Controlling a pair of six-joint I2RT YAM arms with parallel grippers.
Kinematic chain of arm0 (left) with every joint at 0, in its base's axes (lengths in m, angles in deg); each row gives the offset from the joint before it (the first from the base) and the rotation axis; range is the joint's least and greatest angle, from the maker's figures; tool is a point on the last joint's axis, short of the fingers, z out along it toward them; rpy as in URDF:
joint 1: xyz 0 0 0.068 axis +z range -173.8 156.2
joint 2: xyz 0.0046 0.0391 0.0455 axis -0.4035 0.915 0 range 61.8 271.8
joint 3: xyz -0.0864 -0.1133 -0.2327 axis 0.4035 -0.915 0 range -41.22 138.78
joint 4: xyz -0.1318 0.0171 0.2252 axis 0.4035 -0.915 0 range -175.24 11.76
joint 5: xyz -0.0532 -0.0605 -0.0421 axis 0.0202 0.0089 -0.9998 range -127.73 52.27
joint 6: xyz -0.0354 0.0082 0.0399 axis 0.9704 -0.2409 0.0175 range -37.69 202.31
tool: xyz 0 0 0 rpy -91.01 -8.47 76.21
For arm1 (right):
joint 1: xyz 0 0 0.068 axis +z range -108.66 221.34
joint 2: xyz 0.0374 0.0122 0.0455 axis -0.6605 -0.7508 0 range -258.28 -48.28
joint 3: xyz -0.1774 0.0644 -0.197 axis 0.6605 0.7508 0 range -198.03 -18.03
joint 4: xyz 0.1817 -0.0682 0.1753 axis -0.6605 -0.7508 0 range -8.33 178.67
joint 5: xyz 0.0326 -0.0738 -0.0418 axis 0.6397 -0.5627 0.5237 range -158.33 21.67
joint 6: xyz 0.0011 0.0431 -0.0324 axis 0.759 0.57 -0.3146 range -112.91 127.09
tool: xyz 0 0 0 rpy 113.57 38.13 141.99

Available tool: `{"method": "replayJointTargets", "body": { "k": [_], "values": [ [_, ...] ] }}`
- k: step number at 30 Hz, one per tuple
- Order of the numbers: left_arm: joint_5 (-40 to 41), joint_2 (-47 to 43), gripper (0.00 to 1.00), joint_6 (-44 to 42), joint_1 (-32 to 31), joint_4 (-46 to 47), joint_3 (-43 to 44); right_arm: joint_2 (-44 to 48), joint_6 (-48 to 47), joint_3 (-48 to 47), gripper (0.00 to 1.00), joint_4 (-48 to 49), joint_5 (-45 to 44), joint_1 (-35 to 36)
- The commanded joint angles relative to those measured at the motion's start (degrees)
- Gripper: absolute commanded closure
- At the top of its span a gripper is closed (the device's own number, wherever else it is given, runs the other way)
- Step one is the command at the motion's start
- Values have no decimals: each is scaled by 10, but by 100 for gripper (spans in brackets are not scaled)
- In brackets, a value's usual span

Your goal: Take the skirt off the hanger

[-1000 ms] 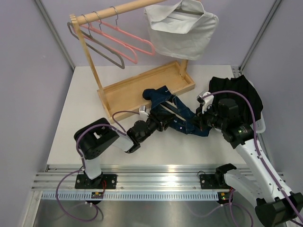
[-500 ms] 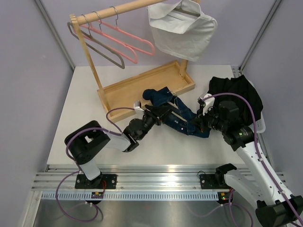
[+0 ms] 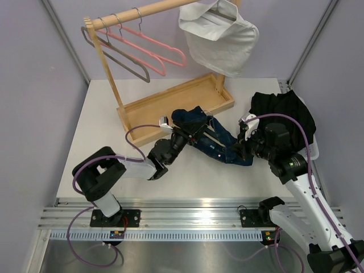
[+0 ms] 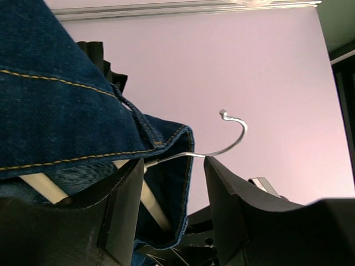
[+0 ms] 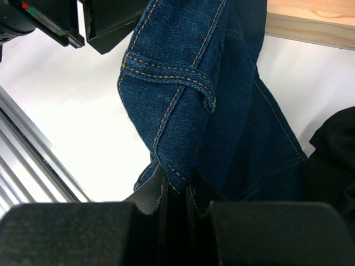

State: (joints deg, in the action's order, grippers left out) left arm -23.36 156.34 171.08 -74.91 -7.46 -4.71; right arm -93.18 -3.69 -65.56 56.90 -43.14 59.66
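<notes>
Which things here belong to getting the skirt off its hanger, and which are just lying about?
In the job: denim skirt, its wire-hooked hanger, left gripper open at the hook, right gripper pinching the skirt.

Lying about: wooden rack, white garment hung on it, pink hangers, grey hanger, black garment.

Bright, even light from overhead; soft shadows, sharp mid-ground, blurred foregrounds.
Light falls from above the wooden rack (image 3: 105, 68), leaving only faint, soft shadows on the white table (image 3: 96, 125) beneath it. Well in front of the rack, the aluminium rail (image 3: 187, 210) throws a mild glare. In the 2 wrist views the skirt (image 5: 183, 100) shows crisp stitching, while the dark left fingers (image 4: 111, 221) and right fingers (image 5: 72, 233), nearest the lens, are smeared out of focus.
</notes>
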Motion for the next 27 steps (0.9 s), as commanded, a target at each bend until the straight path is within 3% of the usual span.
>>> {"method": "replayJointTargets", "body": {
  "k": [1, 7, 17, 27],
  "values": [
    [25, -16, 50, -21, 0, 3, 15, 16, -5, -18, 100, 29, 14, 1],
    [37, -56, 54, -42, -3, -40, -4, 10, -2, -29, 100, 36, -3, 1],
    [53, -90, 56, -50, -9, -215, 27, 4, 13, -42, 100, 37, 6, 2],
    [58, -63, 57, -47, -11, -224, 62, 0, 23, -43, 100, 40, 28, 1]
  ]
}}
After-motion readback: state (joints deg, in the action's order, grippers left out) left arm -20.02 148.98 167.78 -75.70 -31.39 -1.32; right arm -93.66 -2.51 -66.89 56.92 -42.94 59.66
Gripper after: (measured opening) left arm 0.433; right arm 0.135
